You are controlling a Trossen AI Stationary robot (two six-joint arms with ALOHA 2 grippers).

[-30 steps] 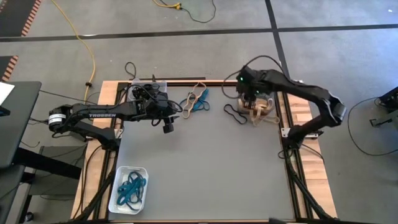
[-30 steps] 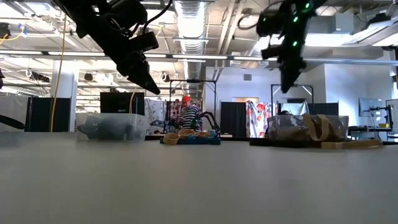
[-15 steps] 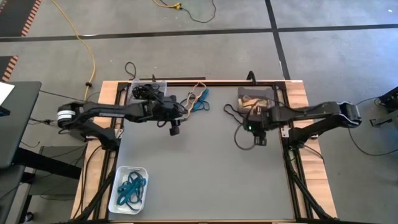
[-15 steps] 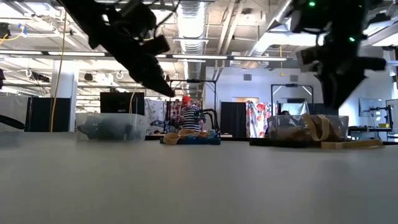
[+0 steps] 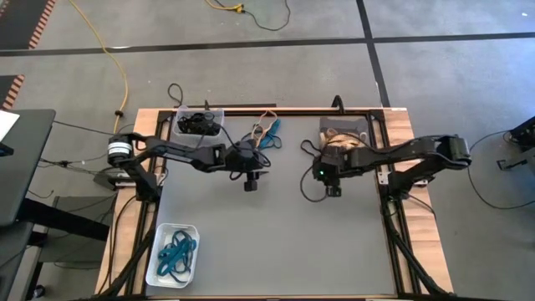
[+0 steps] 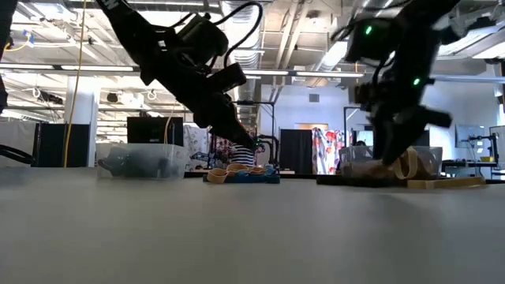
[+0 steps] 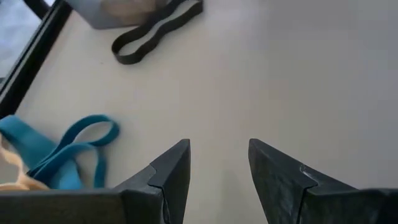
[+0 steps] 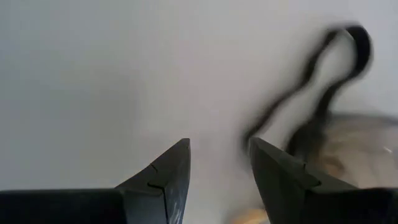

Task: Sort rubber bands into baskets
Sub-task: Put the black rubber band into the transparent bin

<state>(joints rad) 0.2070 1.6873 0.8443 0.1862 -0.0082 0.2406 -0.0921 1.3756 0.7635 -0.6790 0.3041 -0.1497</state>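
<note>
A loose pile of teal and tan rubber bands (image 5: 266,134) lies near the table's far edge, and a black band (image 5: 308,148) lies to its right. My left gripper (image 5: 251,185) hangs open just on the near side of the pile, over bare table; the teal bands (image 7: 74,149) show beside its fingers. My right gripper (image 5: 333,191) is open and points down, on the near side of the basket of tan bands (image 5: 343,136). The black band (image 8: 329,74) lies ahead of it. A clear basket (image 5: 199,122) holds black bands and a white basket (image 5: 173,253) holds teal ones.
Wooden rails and a dark frame (image 5: 276,110) border the table. A broad stretch of grey tabletop (image 5: 276,242) lies toward the near edge. Beyond the far edge, a yellow cable (image 5: 117,58) runs over the floor. The low view shows a workshop room behind the table.
My left gripper has gone toward the table's right edge and down, from beside the clear basket to just past the teal and tan pile. My right gripper has swung off the basket of tan bands toward the near edge, then a little left, and has come down.
</note>
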